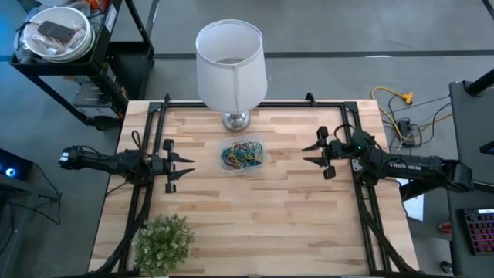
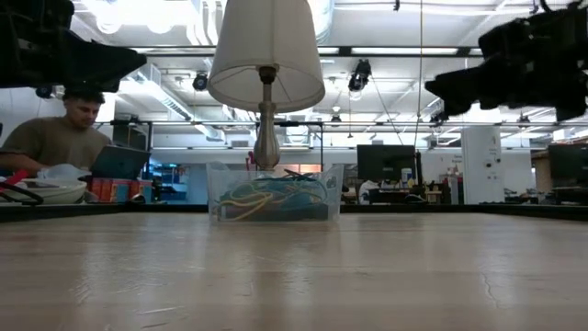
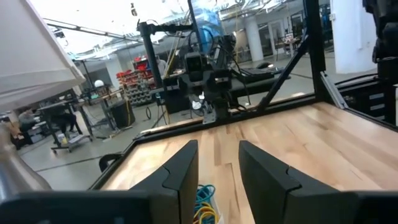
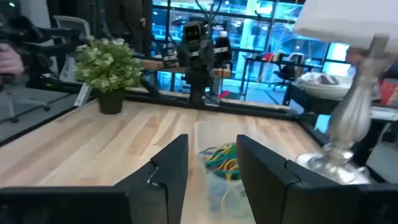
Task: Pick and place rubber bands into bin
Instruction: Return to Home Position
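Observation:
The see-through bin [image 1: 225, 161] stands on the table's middle, just in front of the lamp's foot. Inside it lies a tangle of rubber bands [image 1: 244, 154] in blue, yellow, green and black; they also show in the low view [image 2: 266, 196] and the right wrist view [image 4: 221, 157]. My left gripper [image 1: 190, 165] hovers level at the bin's left, open, with nothing between its fingers [image 3: 181, 174]. My right gripper [image 1: 306, 154] hovers level at the bin's right, also open and empty [image 4: 211, 165]. Both point at the bin from opposite sides, above the table.
A lamp with a white shade [image 1: 230, 66] and a silver foot [image 1: 236, 120] stands at the table's far middle. A potted plant [image 1: 164, 241] sits at the near left corner. Black frame rails [image 1: 154, 116] border the table. A person [image 2: 55, 138] sits beyond the far edge.

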